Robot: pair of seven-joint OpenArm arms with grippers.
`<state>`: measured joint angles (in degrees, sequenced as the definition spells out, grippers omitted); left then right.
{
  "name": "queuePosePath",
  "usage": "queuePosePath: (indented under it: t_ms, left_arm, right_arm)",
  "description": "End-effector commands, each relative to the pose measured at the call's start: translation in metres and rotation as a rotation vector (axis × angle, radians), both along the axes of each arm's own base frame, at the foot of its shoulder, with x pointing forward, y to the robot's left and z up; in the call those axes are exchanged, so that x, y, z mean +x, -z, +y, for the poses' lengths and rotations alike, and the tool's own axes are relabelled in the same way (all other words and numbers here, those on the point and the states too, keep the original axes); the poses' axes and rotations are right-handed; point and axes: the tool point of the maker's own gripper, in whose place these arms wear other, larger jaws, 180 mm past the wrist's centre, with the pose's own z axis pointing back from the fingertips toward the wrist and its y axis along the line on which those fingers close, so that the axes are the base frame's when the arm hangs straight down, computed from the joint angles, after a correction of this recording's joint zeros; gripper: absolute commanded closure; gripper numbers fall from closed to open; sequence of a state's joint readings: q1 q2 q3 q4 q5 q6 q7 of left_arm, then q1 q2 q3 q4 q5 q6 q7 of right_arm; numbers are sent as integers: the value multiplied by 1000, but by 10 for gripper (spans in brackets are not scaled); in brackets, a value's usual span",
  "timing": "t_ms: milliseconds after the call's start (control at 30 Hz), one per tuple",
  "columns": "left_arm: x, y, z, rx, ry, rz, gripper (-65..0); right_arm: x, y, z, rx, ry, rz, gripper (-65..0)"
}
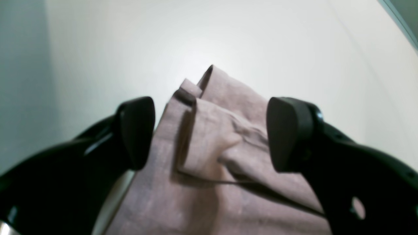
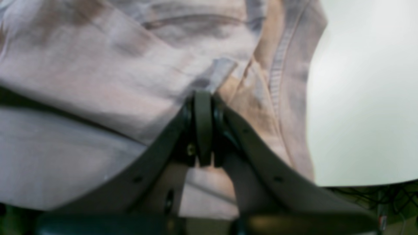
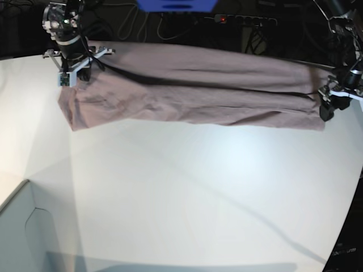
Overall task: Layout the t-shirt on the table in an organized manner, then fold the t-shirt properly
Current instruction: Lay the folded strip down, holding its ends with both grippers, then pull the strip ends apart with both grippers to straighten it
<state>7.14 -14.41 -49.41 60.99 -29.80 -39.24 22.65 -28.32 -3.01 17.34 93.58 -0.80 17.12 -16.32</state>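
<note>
The dusty mauve t-shirt (image 3: 193, 93) lies as a long folded band along the far side of the white table (image 3: 198, 187). At the band's left end in the base view, my right gripper (image 3: 76, 72) pinches the cloth. The right wrist view shows that gripper (image 2: 203, 94) shut on a fold of the t-shirt (image 2: 130, 71) near a stitched hem. My left gripper (image 3: 330, 109) is at the band's right end. In the left wrist view it (image 1: 212, 133) stands wide open, its black fingers (image 1: 137, 133) straddling a creased corner of the t-shirt (image 1: 209, 137) on the table (image 1: 228, 32).
A pale grey box corner (image 3: 22, 226) sits at the front left. Cables and a power strip (image 3: 244, 20) run behind the table, next to a blue object (image 3: 176, 4). The table's straight edge (image 3: 353, 204) falls away at the right.
</note>
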Motion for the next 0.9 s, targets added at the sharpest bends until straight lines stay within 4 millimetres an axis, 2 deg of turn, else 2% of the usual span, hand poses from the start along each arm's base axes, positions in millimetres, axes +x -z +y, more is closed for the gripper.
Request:
queuePosePath:
  t_ms: [0, 167, 267, 367, 533, 867]
  left_arm:
    - [7, -16, 9, 23, 0, -52, -513]
    - [7, -16, 8, 22, 0, -52, -513]
    - [7, -16, 8, 22, 0, -52, -513]
    - [12, -19, 8, 20, 0, -64, -513]
    - [14, -20, 7, 20, 0, -68, -513]
    - [14, -21, 9, 23, 0, -68, -513]
  right_arm:
    - [6, -13, -3, -10, 2, -49, 0]
    - [4, -49, 2, -39, -20, -120, 0]
    - [3, -69, 15, -34, -44, -158, 0]
    - [-2, -81, 30, -21, -79, -172, 0]
    - [-12, -84, 58, 26, -141, -163, 0]
    - [-27, -75, 86, 66, -251, -116, 0]
